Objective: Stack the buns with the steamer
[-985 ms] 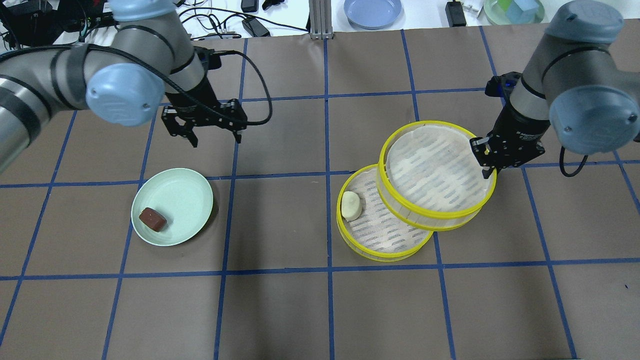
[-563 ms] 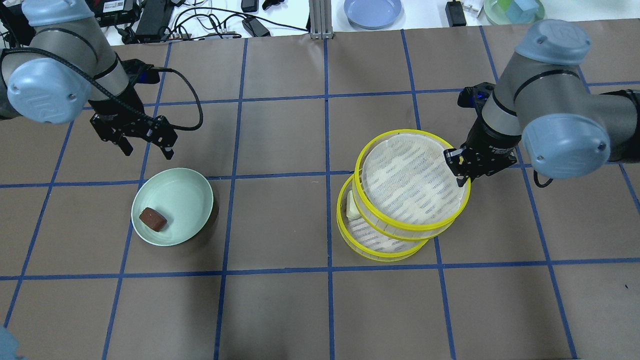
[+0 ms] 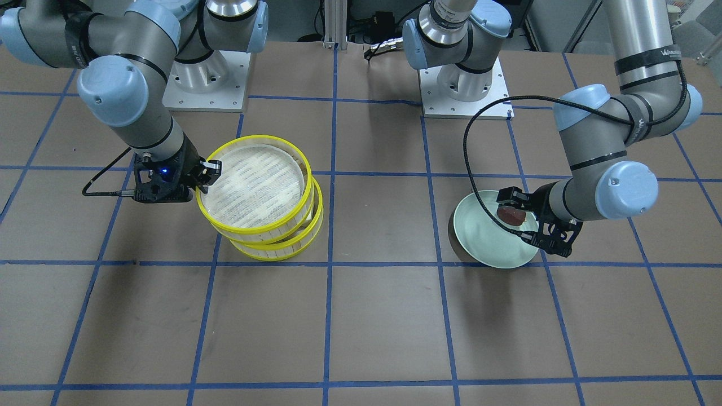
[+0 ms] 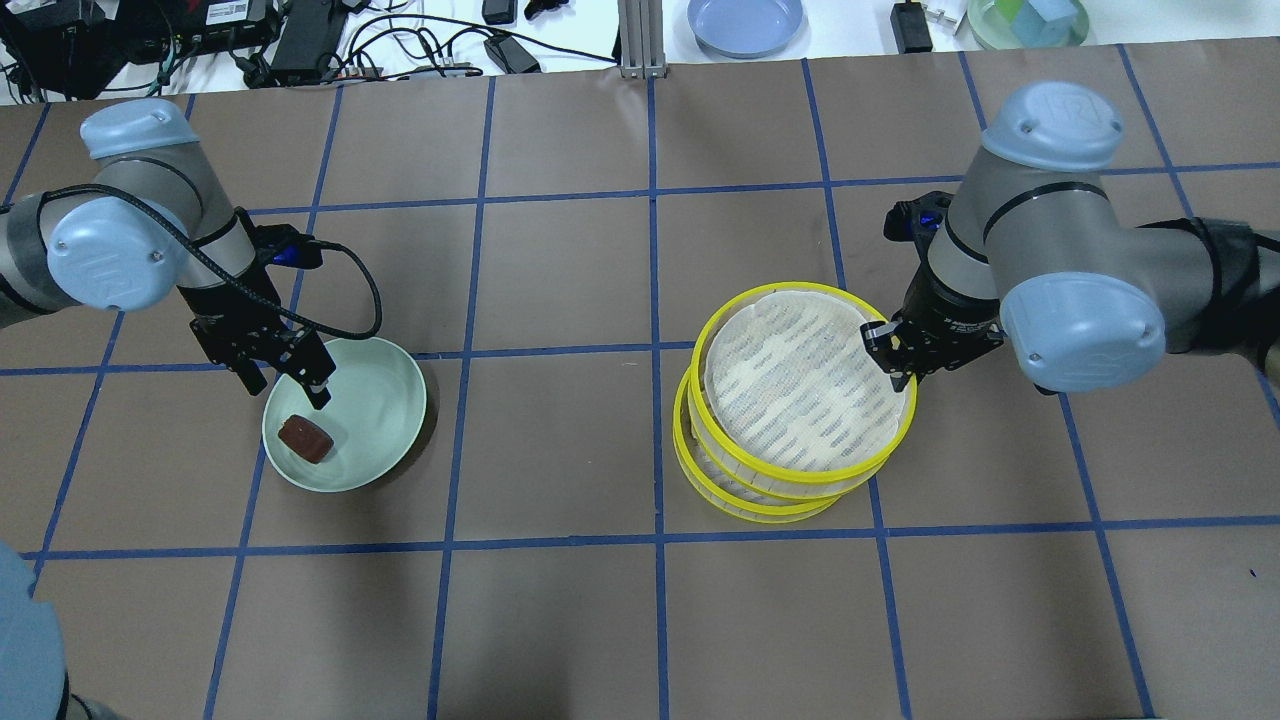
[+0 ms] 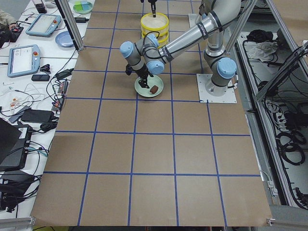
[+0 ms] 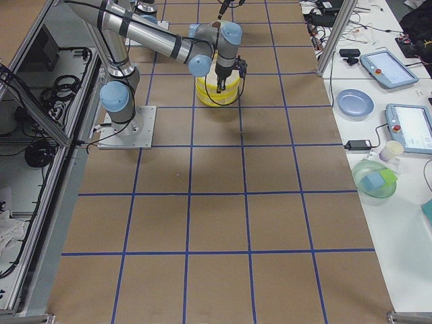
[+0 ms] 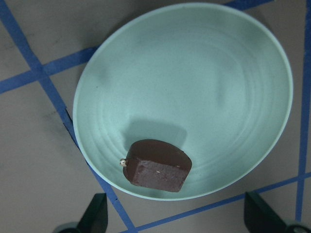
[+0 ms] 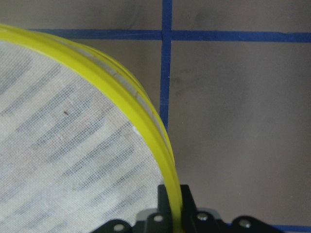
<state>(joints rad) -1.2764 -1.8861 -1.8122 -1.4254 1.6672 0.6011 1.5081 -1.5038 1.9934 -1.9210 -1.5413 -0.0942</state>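
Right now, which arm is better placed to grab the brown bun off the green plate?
Left. The left gripper hangs open over the green plate, right beside the brown bun. The right gripper is far off on the other side, shut on the rim of the upper steamer tray.

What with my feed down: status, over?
Right gripper shut on upper steamer tray rim, over lower tray. Left gripper open above brown bun in plate. Nothing blocking.

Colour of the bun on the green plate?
Dark reddish-brown bun, clearest in the left wrist-mounted view.
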